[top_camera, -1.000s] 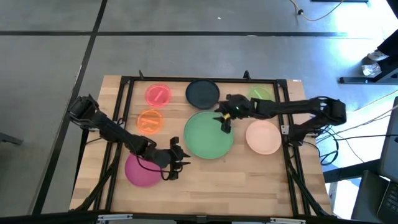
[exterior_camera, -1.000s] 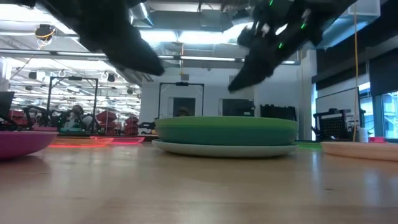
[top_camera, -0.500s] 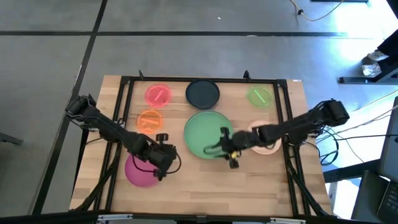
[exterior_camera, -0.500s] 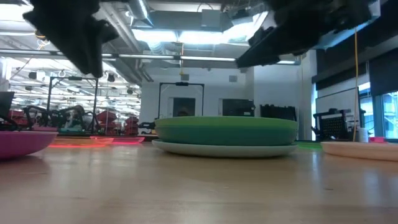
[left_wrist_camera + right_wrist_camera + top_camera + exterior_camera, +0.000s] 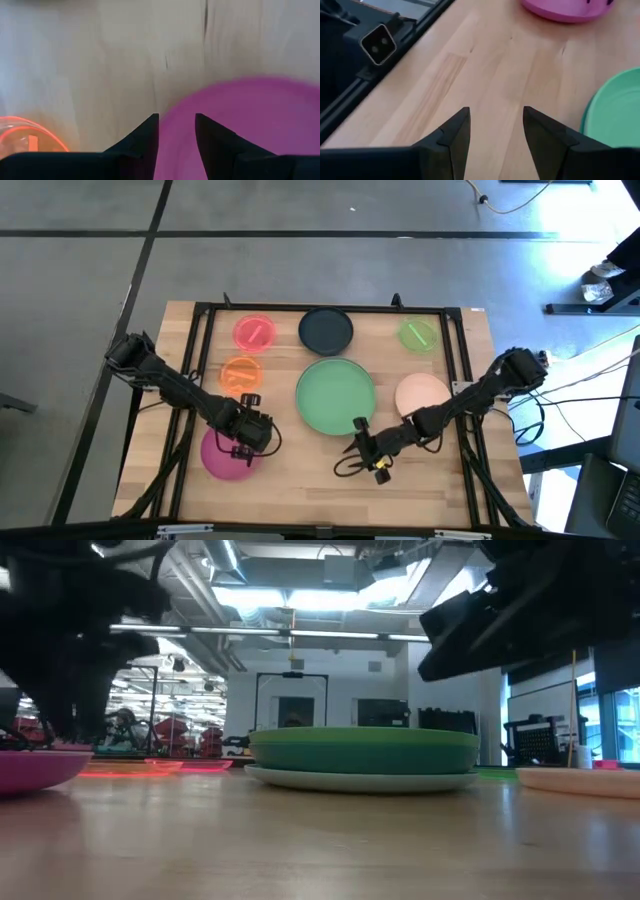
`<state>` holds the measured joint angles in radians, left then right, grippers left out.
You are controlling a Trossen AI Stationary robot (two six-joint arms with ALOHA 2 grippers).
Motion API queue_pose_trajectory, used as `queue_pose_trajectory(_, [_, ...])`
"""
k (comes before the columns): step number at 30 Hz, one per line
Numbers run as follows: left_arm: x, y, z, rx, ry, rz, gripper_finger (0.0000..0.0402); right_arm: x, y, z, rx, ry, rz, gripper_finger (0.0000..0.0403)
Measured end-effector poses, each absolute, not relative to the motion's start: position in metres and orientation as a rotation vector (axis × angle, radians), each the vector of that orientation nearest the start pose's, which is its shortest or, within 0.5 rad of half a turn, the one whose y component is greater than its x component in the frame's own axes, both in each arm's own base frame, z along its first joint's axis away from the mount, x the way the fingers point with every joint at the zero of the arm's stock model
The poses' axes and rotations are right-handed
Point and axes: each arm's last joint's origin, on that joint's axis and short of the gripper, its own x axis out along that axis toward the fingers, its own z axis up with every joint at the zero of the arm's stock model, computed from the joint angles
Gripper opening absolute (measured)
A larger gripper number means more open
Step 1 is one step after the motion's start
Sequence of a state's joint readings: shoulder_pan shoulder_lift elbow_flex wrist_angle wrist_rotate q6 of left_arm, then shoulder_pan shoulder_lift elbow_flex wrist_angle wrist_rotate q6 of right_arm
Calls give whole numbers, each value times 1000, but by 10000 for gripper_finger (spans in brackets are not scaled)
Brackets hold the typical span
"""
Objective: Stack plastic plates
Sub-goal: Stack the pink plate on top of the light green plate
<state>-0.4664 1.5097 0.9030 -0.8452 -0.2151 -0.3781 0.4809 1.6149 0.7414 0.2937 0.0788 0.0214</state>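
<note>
A large green plate [image 5: 335, 395] tops a stack on a teal plate and a pale grey plate [image 5: 362, 778] at mid-table. The magenta plate [image 5: 222, 457] lies near-left, the peach plate [image 5: 423, 396] to the right, and the black plate [image 5: 325, 330], red plate [image 5: 254, 332], orange plate [image 5: 240, 373] and small green plate [image 5: 418, 333] farther back. My left gripper [image 5: 176, 127] is open, low over the magenta plate's rim [image 5: 200, 95]. My right gripper [image 5: 495, 122] is open over bare wood, on the near side of the stack [image 5: 615, 110]. My left gripper points down over the far part of the magenta plate's rim [image 5: 172, 107], one finger [image 5: 147, 135] at its outer edge and one over the plate. I cannot tell whether they touch it.
A black frame rail [image 5: 200, 360] borders the table on the left, far and right sides. The low camera [image 5: 379, 42] sits at the near edge, ahead of my right gripper. Bare wood [image 5: 300, 480] lies between the magenta plate and my right gripper.
My right gripper has swept from the far side of the green plate, near the black plate, across it toward the table's near edge and now hangs over bare wood. My left gripper has moved left and down onto the magenta plate's area, turning as it went.
</note>
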Motion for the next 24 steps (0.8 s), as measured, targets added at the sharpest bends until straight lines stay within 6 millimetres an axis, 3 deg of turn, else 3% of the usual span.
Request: queue_pose_trajectory(24, [227,-66,153,112,1462,-57,120,283,141,166,-140,551,366,172])
